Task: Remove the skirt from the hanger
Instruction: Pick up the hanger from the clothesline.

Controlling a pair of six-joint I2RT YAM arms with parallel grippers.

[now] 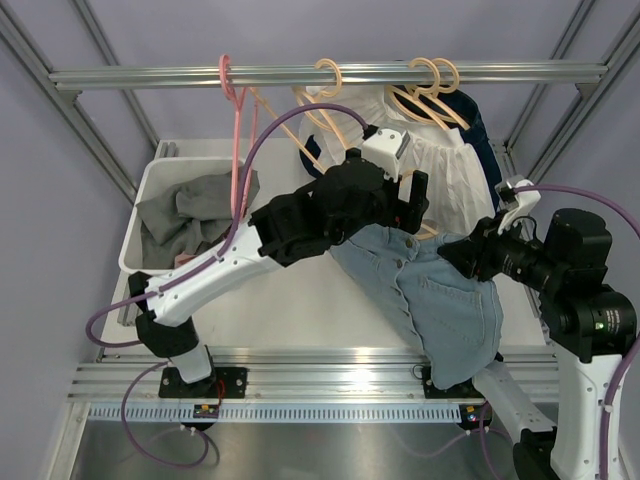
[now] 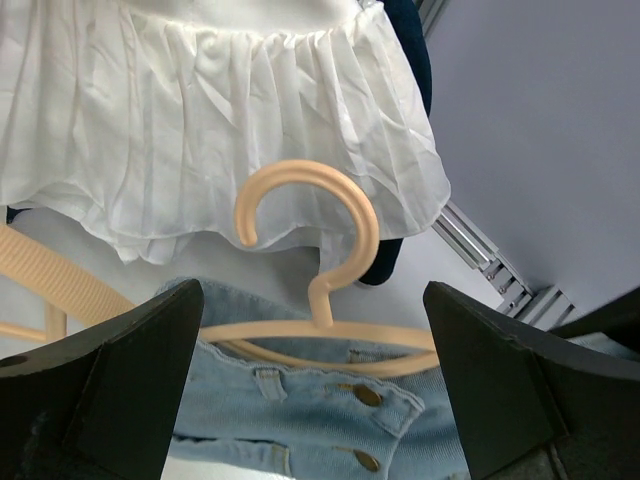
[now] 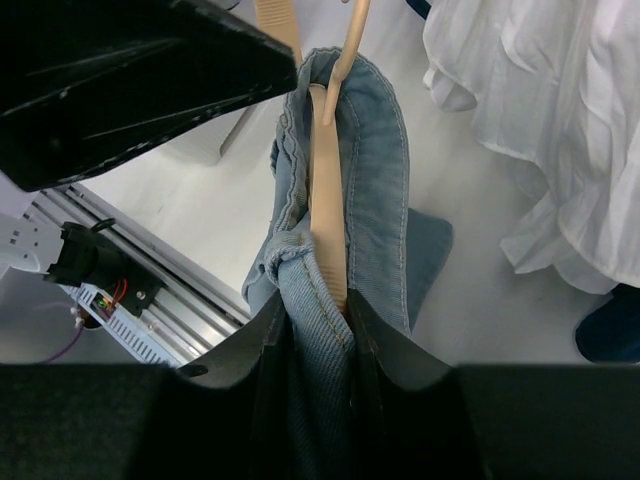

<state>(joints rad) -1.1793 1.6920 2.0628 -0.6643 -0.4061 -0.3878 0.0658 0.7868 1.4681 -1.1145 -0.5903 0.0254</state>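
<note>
Right gripper [image 3: 318, 345] pinching waistband of light-blue denim skirt [image 1: 445, 300], which hangs on peach plastic hanger [image 2: 330, 260] above white counter [image 1: 290, 310]. Left gripper [image 2: 312, 335] spread wide around hanger.

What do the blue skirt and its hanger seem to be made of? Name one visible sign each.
The blue skirt looks like matte denim: stitched seams, metal-looking buttons. The hanger is probably moulded plastic: smooth, even peach surface, slight sheen.
</note>
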